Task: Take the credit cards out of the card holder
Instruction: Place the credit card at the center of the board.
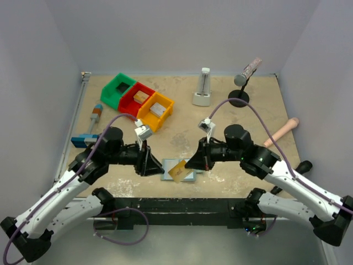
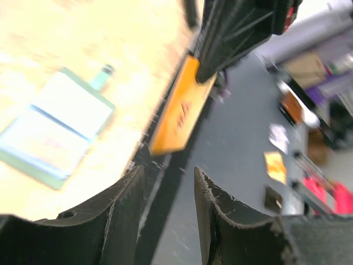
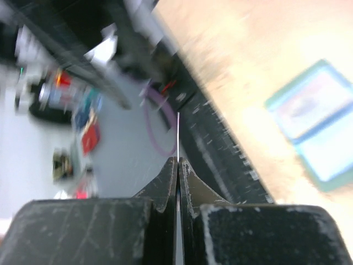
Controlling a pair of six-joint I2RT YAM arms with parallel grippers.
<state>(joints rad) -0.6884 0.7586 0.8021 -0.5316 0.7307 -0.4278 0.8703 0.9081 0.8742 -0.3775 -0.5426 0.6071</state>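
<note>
While the right gripper pinches the orange-gold credit card between closed fingers, the left gripper faces it from the left of the overhead frame, jaws apart with nothing between them. The two meet low in the centre of that view, near the front edge of the table. The card holder lies open and flat on the table directly beneath the raised card, showing two pale blue panels.

From the left wrist camera, the card slants from the upper right, where the right gripper's black fingers clamp one end, down toward the lower middle. Its free end points at the gap between the left fingers and sits just above it. The holder is at the left of that frame, off the line of the jaws.

From the right wrist camera the card is edge-on, a thin pale line rising from the closed fingertips, with the holder at the right of the frame.

A faint grey-pink patch on one panel may be the second card, but blur prevents telling. If it is, the empty left gripper looks better placed to reach it.
</note>
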